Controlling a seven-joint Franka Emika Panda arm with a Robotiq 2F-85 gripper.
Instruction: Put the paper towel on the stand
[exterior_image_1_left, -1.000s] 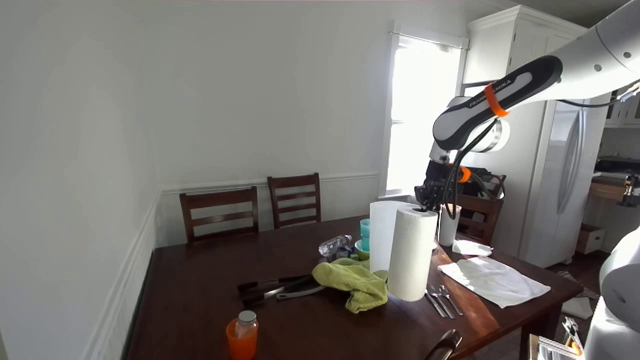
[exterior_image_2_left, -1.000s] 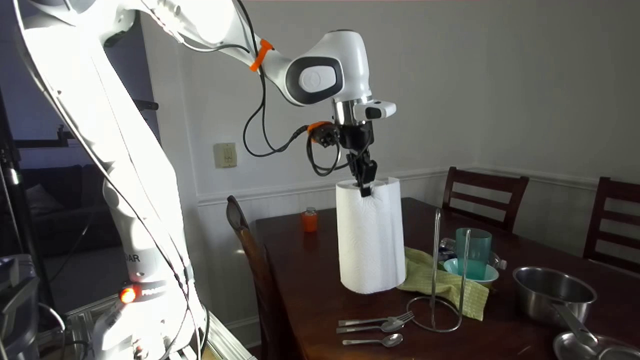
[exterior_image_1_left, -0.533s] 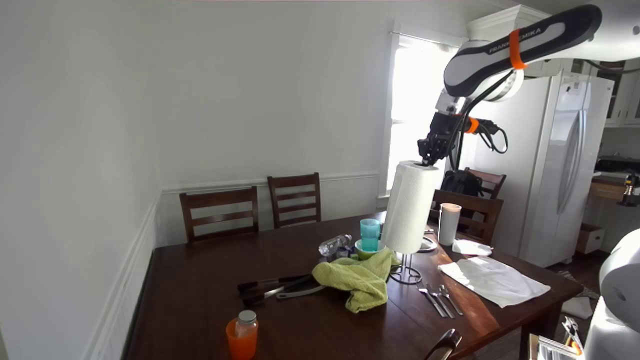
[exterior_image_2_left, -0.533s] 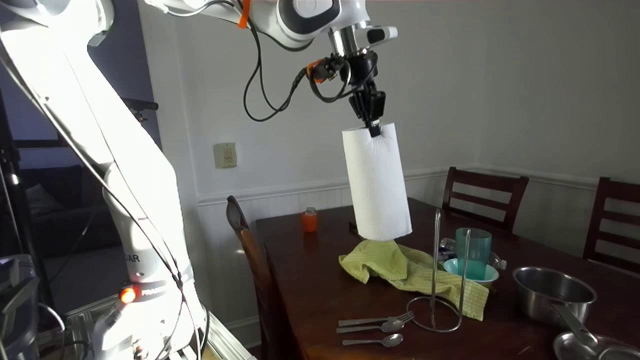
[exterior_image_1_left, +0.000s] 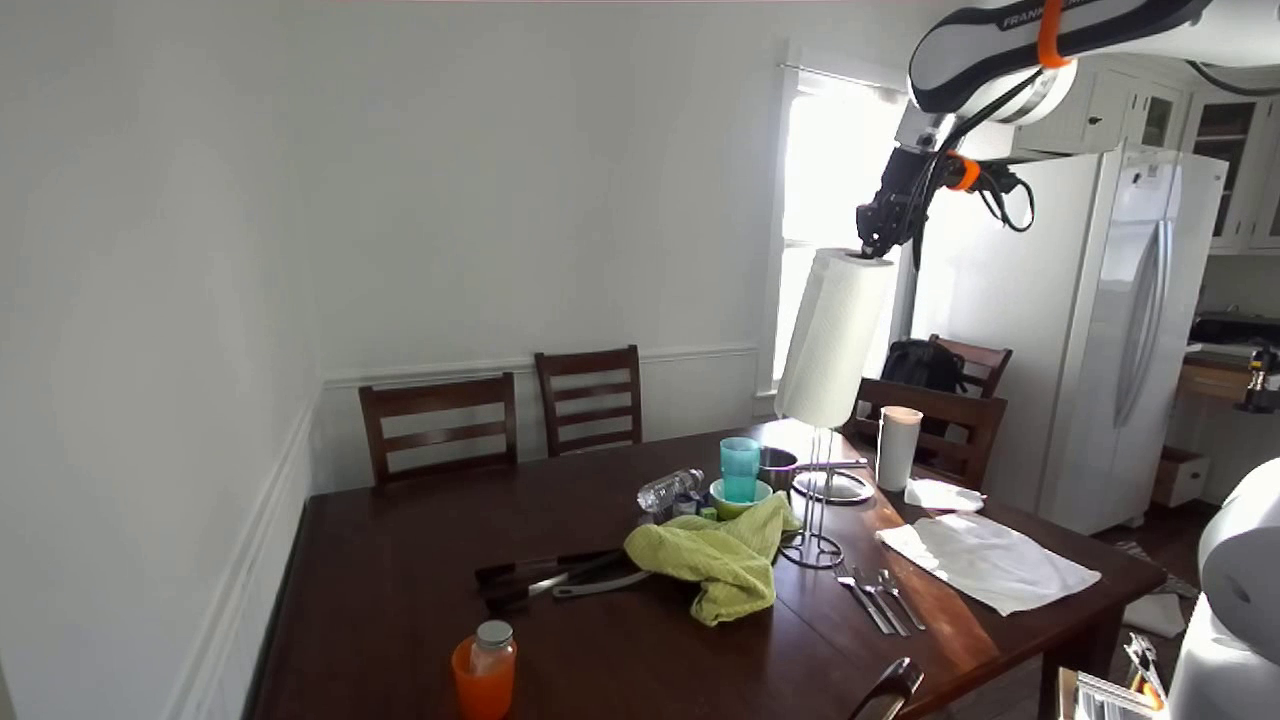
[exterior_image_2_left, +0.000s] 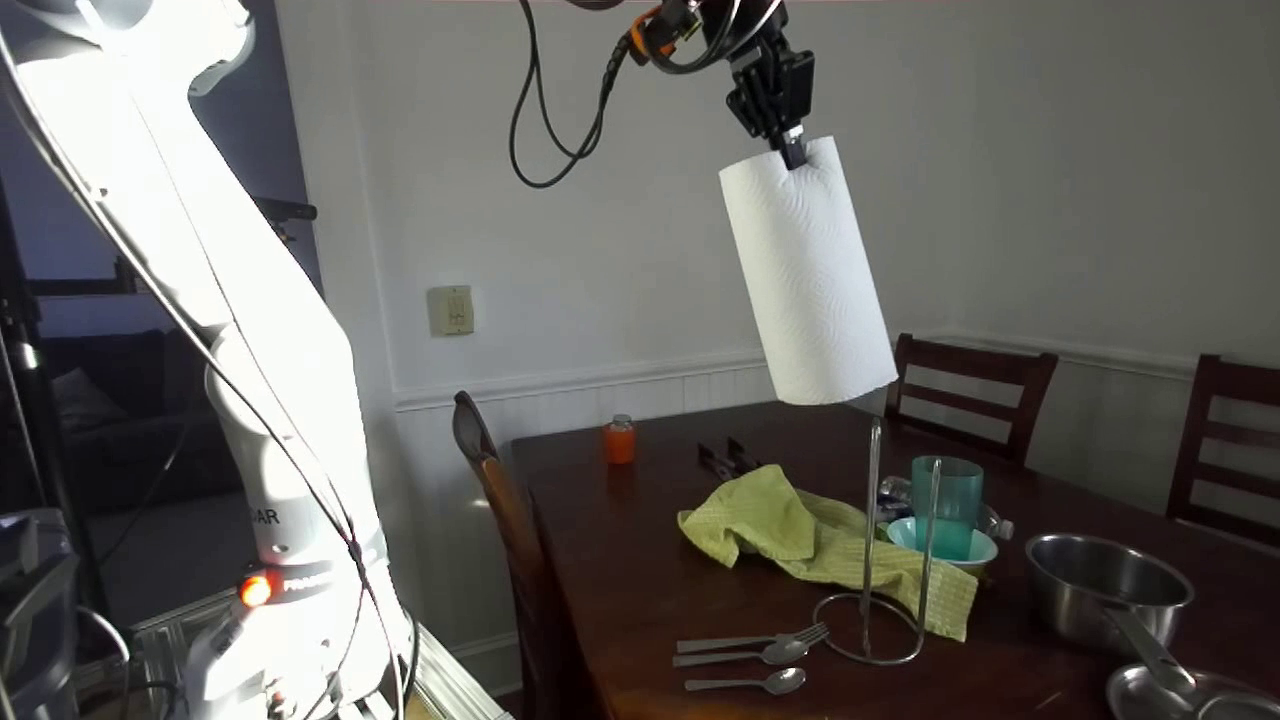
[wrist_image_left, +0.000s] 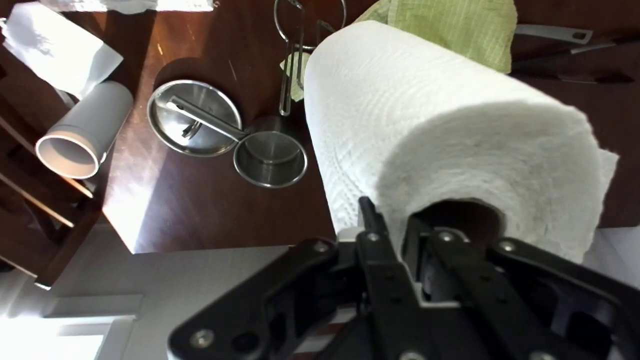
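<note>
Presently, in an exterior view: paper towel (exterior_image_2_left: 808, 275), tilted, held high, presumably to clear the stand (exterior_image_2_left: 870, 545) between five and six o'clock. Wrist view: jaws pinching the paper towel's wall, likely leaving its far end free.

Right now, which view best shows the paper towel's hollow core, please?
The wrist view, because it looks into the core; both exterior views show the paper towel mainly from its side, the core mostly or fully hidden.
</note>
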